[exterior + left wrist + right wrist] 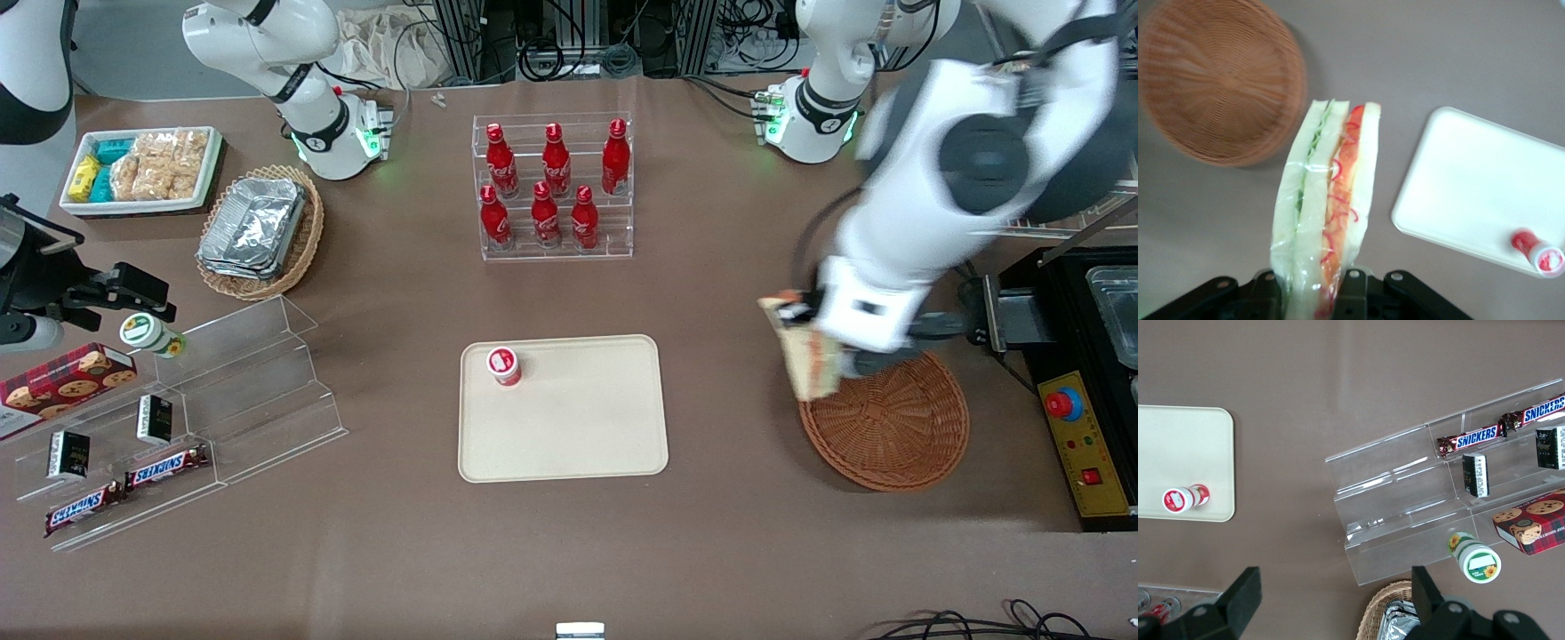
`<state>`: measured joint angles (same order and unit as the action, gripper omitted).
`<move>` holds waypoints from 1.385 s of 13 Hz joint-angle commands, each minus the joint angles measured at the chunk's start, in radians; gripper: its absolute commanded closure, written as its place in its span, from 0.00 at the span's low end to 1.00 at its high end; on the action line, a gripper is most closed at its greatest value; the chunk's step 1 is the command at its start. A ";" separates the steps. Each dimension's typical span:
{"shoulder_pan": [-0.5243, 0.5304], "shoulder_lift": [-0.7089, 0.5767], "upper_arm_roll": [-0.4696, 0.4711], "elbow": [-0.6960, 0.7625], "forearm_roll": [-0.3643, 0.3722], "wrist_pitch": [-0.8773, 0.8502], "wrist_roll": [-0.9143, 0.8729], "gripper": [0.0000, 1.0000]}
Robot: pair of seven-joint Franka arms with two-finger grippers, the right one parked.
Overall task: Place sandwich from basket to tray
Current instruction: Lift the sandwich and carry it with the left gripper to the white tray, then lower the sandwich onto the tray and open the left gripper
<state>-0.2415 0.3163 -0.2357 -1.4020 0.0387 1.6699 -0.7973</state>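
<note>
Left gripper (1315, 283) is closed on one sandwich (805, 351), fingers (1353, 288) pressing its wrapped sides. Sandwich hangs in the air above the basket (893, 427) rim on the tray-facing edge, clear of the wicker. Basket holds nothing visible. One beige tray (569, 427) lies on the table toward the parked arm's end from the basket, well apart. One small red-capped bottle (503, 365) stands on the tray near a corner. Six red bottles (556, 160) sit in a clear rack, farther from the front camera.
</note>
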 commanded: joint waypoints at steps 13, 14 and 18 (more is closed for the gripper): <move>-0.211 0.527 0.003 0.052 0.118 0.514 -0.003 1.00; -0.210 0.532 0.004 0.052 0.118 0.515 -0.002 1.00; -0.202 0.523 0.004 0.051 0.106 0.515 -0.020 0.00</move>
<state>-0.4402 0.8284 -0.2367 -1.3793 0.1367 2.1853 -0.7988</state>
